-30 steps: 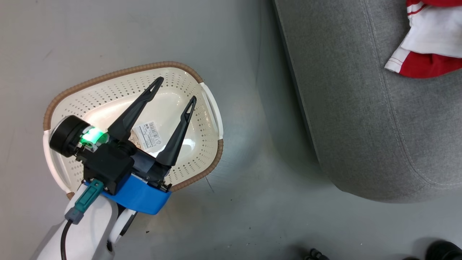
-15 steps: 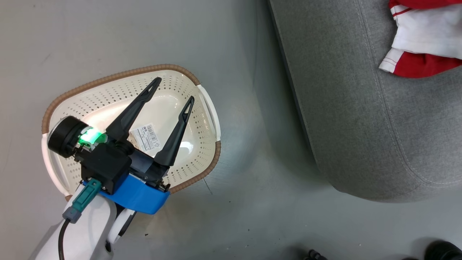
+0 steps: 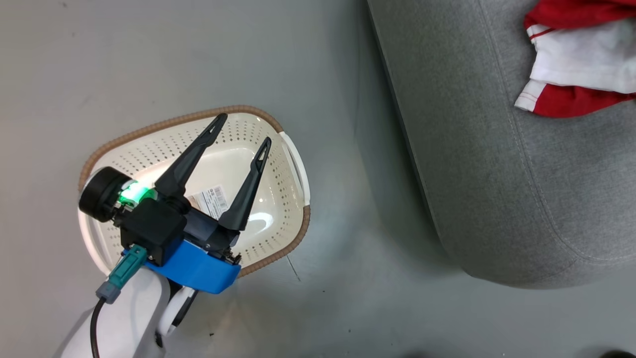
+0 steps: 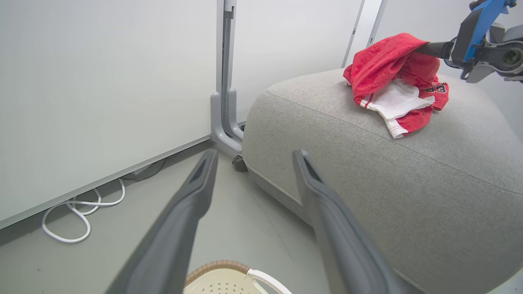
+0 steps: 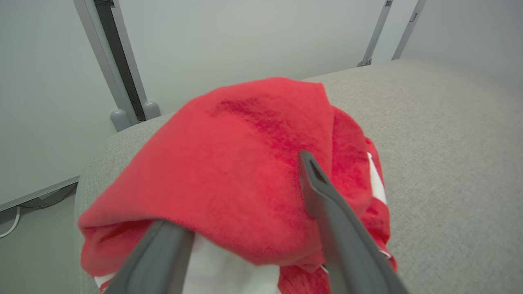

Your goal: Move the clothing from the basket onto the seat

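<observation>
The cream basket [image 3: 285,221] stands on the floor with nothing in it but a barcode sticker. My left gripper [image 3: 243,130] hangs open above it, and its fingers [image 4: 196,192] stand spread in the left wrist view. The red and white clothing [image 3: 576,64] lies heaped on the grey seat [image 3: 497,164]. My right gripper [image 5: 249,167] is at the heap with its jaws wide apart. One finger is buried under a red fold [image 5: 229,151], the other finger [image 5: 327,212] lies on top. The left wrist view shows that right gripper [image 4: 433,49] reaching into the clothing [image 4: 392,81] from the right.
Grey floor lies between the basket and the seat's rounded corner [image 3: 497,273]. A white wall panel, a grey post [image 4: 224,81] and a loose white cable [image 4: 81,212] stand beyond the seat [image 4: 367,171]. The basket's rim [image 4: 216,267] shows below my left fingers.
The head camera has shifted, so the whole picture has slid a little. My left gripper stays open over the basket. More red cloth shows at the top of the heap.
</observation>
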Robot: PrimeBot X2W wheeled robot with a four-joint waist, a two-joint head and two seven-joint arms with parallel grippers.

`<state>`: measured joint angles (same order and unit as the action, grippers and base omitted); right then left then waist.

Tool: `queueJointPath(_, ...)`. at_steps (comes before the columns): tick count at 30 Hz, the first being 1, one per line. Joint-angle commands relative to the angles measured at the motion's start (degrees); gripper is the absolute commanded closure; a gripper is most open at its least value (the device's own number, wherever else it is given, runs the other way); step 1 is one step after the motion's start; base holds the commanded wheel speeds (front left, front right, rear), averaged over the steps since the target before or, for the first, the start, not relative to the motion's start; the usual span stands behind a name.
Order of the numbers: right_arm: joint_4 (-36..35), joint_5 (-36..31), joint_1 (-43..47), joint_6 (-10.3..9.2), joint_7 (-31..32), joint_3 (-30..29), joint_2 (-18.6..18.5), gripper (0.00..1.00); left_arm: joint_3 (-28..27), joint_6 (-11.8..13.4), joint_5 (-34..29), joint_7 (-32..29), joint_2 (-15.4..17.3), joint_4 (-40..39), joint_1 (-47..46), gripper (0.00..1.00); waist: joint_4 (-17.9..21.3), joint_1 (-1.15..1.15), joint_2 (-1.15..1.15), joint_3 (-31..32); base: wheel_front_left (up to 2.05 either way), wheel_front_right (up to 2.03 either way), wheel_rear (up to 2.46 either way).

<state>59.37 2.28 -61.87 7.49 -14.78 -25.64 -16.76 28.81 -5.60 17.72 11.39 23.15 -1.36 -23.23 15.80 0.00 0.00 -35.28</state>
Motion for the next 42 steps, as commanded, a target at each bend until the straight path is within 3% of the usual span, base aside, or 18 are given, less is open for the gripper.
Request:
queueJointPath(1, 0.2, 0.3, 1.2, 0.01, -0.2, 0.5, -0.3, 0.0, 0.2, 0.1, 0.5, 0.6, -0.4, 0.5, 0.2, 0.0, -0.4, 0.0, 0.0, 1.1, 0.0, 0.0, 0.0)
queueJointPath(12, -1.3, 2.3, 9.1, 0.0, -0.3, 7.5, -0.7, 0.0, 0.3, 0.1, 2.9, 3.3, -4.2, 6.8, 2.2, 0.0, -2.7, 0.0, 0.0, 9.4, 0.0, 0.0, 0.0)
queueJointPath(22, -8.0, 5.6, 19.6, 0.01, 0.2, 13.9, -0.3, 0.0, -2.6, -0.5, 4.4, 3.8, -9.0, 11.7, 6.2, 0.0, -6.4, 0.0, 0.0, 18.6, 0.0, 0.0, 0.0)
queueJointPath(30, -17.8, 8.2, 30.8, 0.01, 2.9, 18.0, 0.8, 0.0, -6.8, -1.4, 3.7, 3.9, -13.1, 13.6, 10.9, 0.0, -10.2, 0.0, 0.0, 25.5, 0.0, 0.0, 0.0)
queueJointPath(42, -38.1, 8.2, 46.8, 0.01, 8.3, 17.3, 6.2, 0.0, -12.9, -2.0, 2.8, 3.8, -15.6, 17.1, 16.6, 0.0, -15.3, 0.0, 0.0, 32.6, 0.0, 0.0, 0.0)
